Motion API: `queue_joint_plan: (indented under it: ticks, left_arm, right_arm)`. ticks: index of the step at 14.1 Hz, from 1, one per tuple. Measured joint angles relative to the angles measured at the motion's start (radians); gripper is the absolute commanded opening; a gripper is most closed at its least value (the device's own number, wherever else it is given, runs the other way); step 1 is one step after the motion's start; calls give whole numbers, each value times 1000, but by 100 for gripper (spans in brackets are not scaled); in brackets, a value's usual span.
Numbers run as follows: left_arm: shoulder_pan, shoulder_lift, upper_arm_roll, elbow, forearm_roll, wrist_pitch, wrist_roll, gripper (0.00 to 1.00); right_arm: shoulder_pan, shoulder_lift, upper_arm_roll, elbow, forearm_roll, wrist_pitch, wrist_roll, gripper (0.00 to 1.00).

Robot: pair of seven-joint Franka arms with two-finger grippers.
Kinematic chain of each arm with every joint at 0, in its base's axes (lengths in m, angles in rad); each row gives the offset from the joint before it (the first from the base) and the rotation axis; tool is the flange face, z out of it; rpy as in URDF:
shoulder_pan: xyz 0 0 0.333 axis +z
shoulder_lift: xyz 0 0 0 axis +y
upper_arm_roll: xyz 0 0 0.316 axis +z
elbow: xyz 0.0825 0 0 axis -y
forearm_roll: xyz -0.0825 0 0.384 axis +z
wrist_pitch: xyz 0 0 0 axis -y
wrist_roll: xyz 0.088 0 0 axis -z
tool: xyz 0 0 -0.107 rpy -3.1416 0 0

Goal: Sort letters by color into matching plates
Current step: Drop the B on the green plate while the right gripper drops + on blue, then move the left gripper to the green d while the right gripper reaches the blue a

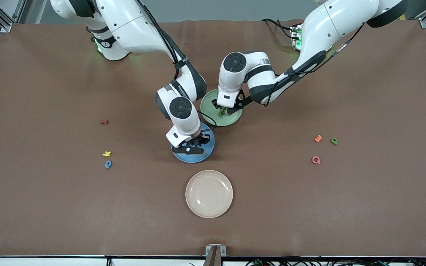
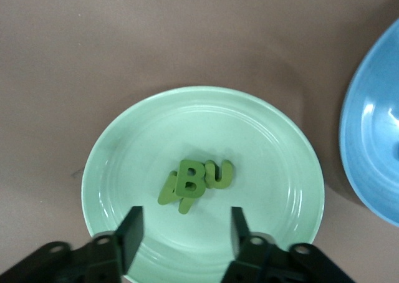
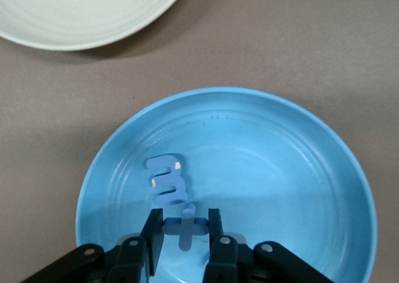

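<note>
Over the blue plate, the right gripper pinches a blue plus sign between nearly closed fingers, a blue "m" lying just at its 11 o'clock. The left gripper hangs spread and empty above the pale green plate, where green letters cluster, a "B" and a "U" among them. A stray blue letter and a green letter wait on the table among yellow, red, orange and pink pieces; the cream plate sits at 6 o'clock from the blue one. The risk: the light plus sign could cling to a finger on release and be carried out.
</note>
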Motion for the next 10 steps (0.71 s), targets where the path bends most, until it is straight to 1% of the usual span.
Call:
queue_joint_plan:
  ticks: [1,3,4,6,7,8,10]
  left_arm:
    - [9,0,0,3,0,0,0,100]
    - [44,-8,0,13,1,-2,10,100]
    - [75,-16,1,18,2,-4,29,100]
    - [154,-36,1,29,2,-6,97,100]
    - [200,-45,1,32,2,-7,141,100]
    - [247,-54,1,33,2,-11,174,100]
    - [343,-66,1,33,2,-57,216,99]
  right_arm:
    - [0,2,3,2,0,0,0,63]
    - [1,2,7,7,0,-1,0,89]
    - [2,2,9,10,0,-2,0,99]
    - [3,2,9,15,0,-14,0,99]
    - [3,-1,6,21,0,-41,0,100]
    - [2,-11,0,30,-1,-82,0,100]
    - [-5,-59,-37,45,-2,-187,-15,100]
